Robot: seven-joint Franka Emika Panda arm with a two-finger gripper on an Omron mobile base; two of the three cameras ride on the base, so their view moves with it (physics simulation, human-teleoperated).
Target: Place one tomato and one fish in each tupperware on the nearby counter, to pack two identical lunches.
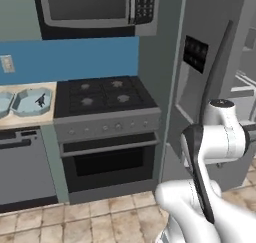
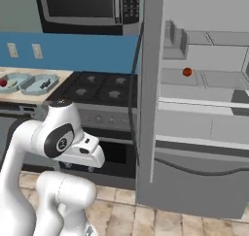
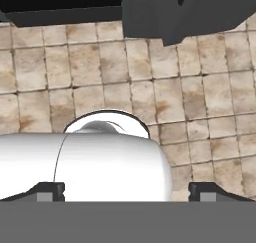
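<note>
One tomato (image 2: 186,72) on fridge shelf (image 2: 194,92), pincer (image 3: 127,193) floorward

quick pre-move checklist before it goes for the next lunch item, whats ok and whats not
1. End effector free to grasp: ok, fingers wide apart, nothing between them.
2. Fridge open: ok, shelves exposed.
3. Tomato within sight: ok, on a fridge shelf.
4. First tupperware has a tomato: ok, a red item lies in it; fish there: cannot tell.
5. Second tupperware has a fish: ok, dark shape inside; tomato: not ok.
6. End effector aimed at fridge: not ok, it faces the floor tiles.
</note>
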